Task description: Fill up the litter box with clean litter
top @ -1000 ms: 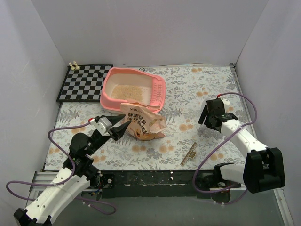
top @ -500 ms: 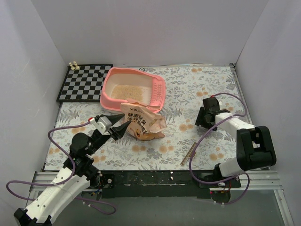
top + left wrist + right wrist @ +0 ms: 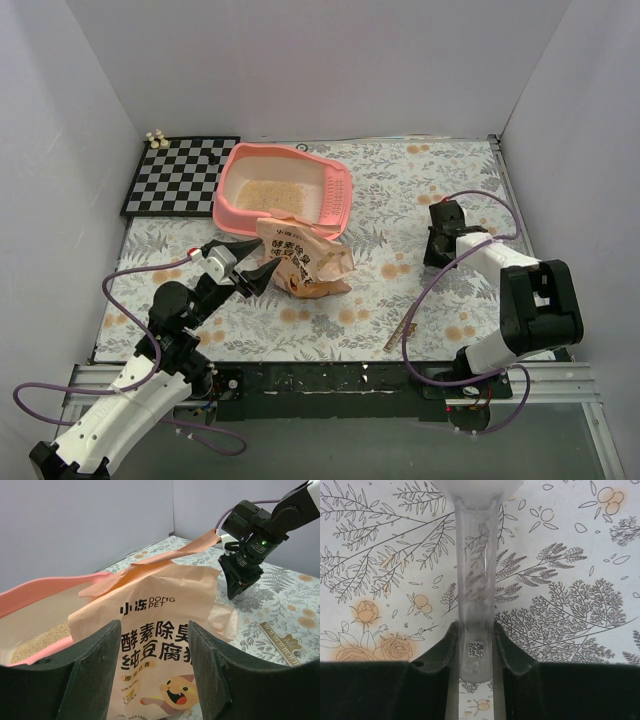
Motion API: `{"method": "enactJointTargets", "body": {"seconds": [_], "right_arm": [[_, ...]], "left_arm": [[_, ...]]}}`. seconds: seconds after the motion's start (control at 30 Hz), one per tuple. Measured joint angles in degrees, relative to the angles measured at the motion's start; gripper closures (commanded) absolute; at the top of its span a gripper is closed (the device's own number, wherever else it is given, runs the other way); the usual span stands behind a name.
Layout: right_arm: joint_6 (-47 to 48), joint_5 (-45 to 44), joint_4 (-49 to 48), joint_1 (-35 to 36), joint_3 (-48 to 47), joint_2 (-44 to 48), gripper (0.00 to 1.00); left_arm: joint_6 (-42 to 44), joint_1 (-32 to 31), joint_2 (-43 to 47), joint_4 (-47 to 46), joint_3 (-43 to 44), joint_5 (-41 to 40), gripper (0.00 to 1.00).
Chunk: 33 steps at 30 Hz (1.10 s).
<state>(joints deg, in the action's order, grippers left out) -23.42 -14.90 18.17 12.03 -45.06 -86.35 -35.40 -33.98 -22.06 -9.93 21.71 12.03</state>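
L gripper (image 3: 155,626): 2 fingers spread, at near side of bag (image 3: 305,260), pinching nothing | R gripper (image 3: 475,630): 2 fingers pressed onto handle of scoop (image 3: 475,555), which lies on mat (image 3: 440,180) | box (image 3: 238,224): far left of mat, beside checkerboard (image 3: 180,175), bag at its near rim | litter (image 3: 270,195): pale patch on box floor

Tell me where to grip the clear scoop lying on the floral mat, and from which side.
Take the scoop by its handle, near the free end, coming down from above with the jaws across its narrow width. It lies flat on the floral mat; the handle is straight and slim, the bowl flares wide. The right gripper sits just so, jaws against both handle edges.
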Motion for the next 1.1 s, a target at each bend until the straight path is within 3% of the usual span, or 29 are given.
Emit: {"method": "enactJointTargets", "body": {"seconds": [0.17,0.27,0.43,0.6,0.83,1.1], "right_arm": [[3.3,0.4,5.9,2.1,-4.9,4.0,0.99],[6.0,5.2,10.3,4.6,-12.2,10.1,0.99],[9.7,18.0,13.4,8.9,-26.0,18.4,0.99],[12.5,35.6,17.4,12.6,-34.1,22.7,0.99],[15.3,56.8,24.6,16.1,-36.0,19.8,0.99],[13.2,71.1,25.0,19.1,-31.2,22.4,0.99]], "left_arm": [[0.0,0.0,-0.2,1.0,0.7,-0.2,0.41],[0.6,0.0,-2.1,3.2,3.7,0.6,0.4],[2.6,0.0,-6.5,6.4,10.9,4.7,0.34],[5.4,0.0,-7.8,8.4,16.1,9.5,0.32],[12.3,0.0,-8.9,10.0,23.1,12.7,0.32],[21.4,0.0,-6.3,10.0,24.2,15.8,0.28]]}}
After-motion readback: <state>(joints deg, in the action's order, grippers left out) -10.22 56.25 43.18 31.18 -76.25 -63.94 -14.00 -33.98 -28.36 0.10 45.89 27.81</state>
